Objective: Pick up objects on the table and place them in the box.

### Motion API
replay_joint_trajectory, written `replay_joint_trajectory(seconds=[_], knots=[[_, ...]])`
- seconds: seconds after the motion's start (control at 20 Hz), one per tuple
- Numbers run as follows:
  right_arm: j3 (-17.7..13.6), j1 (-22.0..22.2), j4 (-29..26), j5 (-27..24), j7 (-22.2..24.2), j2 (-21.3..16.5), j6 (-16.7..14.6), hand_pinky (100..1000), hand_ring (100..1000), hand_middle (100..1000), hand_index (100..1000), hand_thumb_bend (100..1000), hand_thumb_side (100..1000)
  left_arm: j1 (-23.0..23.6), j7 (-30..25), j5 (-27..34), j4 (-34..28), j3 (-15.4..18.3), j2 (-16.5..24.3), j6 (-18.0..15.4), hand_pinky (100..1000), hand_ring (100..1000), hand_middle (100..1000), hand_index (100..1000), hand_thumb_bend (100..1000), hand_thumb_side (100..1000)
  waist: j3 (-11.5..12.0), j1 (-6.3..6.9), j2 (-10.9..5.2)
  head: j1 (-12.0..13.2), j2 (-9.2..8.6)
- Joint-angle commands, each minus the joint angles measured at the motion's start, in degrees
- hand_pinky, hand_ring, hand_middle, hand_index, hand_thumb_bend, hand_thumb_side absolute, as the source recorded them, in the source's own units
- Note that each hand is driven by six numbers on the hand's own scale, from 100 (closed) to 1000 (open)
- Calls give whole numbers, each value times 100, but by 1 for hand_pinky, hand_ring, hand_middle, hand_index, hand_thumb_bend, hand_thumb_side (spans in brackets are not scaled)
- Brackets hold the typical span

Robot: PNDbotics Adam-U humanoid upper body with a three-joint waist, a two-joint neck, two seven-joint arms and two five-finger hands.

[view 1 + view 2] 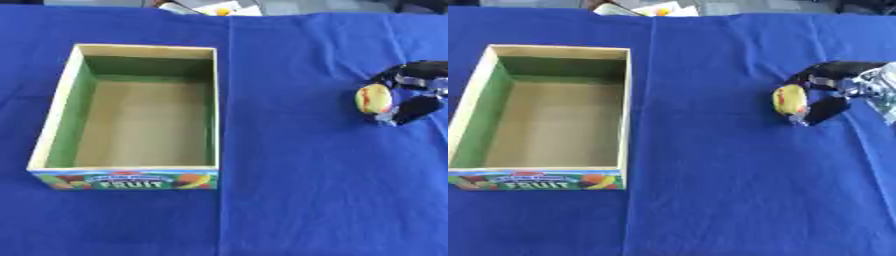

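An open cardboard box (55,107) with green inner walls and a "FRUIT" label on its front stands at the left of the blue table; nothing lies inside it. At the right, my right hand (414,95) comes in from the right edge with its fingers and thumb curled round a small yellow fruit with a red streak (374,98). The fruit sits at the hand's left end, well to the right of the box. I cannot tell whether the fruit touches the cloth. My left hand shows in neither view.
A blue cloth (289,190) covers the whole table. At the far edge, beyond the cloth, lie some white and orange items (219,7). Bare cloth lies between the box and my right hand and across the front.
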Motion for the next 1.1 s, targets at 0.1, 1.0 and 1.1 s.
replay_joint_trajectory(seconds=[0.1,1.0,1.1], knots=[[-22,-67,95,25,-98,-77,4,793,786,750,991,233,556,-39,-4,-22,-98,12,82,12,671,901,910,949,100,1000,3,5,-84,-19,-51],[-26,17,-355,-302,-656,-142,289,734,691,636,722,100,291,-36,-19,-14,-98,18,95,28,671,902,908,948,100,1000,-5,-15,-128,-11,-32],[-66,29,-419,-323,-679,-169,337,733,685,630,716,100,216,-36,-21,-9,-98,18,99,31,671,902,908,948,100,1000,-14,-20,-142,-8,-34]])
